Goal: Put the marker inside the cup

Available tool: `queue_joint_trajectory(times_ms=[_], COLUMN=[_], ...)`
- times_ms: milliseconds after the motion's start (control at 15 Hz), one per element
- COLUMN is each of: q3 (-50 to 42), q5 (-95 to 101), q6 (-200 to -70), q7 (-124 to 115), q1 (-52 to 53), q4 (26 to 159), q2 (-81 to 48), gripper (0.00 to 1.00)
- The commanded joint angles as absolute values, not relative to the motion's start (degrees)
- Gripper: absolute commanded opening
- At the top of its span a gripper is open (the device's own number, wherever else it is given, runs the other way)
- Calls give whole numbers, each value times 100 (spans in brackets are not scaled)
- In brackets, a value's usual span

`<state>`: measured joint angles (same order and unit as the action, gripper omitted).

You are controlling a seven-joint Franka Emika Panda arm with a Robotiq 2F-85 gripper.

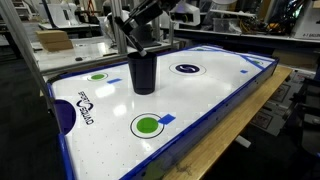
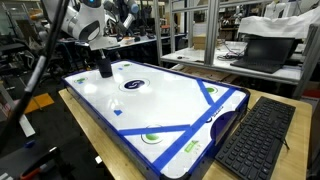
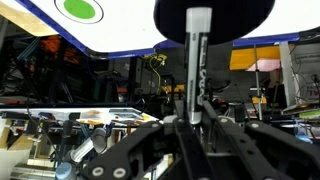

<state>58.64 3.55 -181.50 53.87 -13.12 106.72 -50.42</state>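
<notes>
Done: marker in grasp, held directly above cup; judged approx aligned w/ cup mouth
Left: lower if req'd, release, retract; marker not yet resting in cup
Table: air-hockey type, carries cup toward one end; flat glossy white top, blue lines & edge rail, green circle decals
Cup: dark, opaque, upright, slight taper, round mouth; appears as dark disc in wrist view
Gripper: just above cup rim; black rigid fingers, jaws clamped on marker barrel
Marker: slim straight cylinder, light barrel, light end pointing at cup; tip depth vs cup rim cannot be told
</notes>
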Motion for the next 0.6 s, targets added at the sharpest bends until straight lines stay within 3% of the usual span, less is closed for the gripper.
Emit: queue_joint_trajectory(times_ms=[0, 67, 200, 533], q3=[6241, 6266, 6167, 5772], q5=[1016, 1122, 1167, 995], q6=[-17894, -17713, -17416, -16932], q7=[5279, 5225, 5089, 4569], q1=[-1591, -1622, -1562, -1354], q4=[10499, 10469, 10435, 10397], q2=[-5750, -5862, -5828, -5130], gripper=[5, 44, 50, 87])
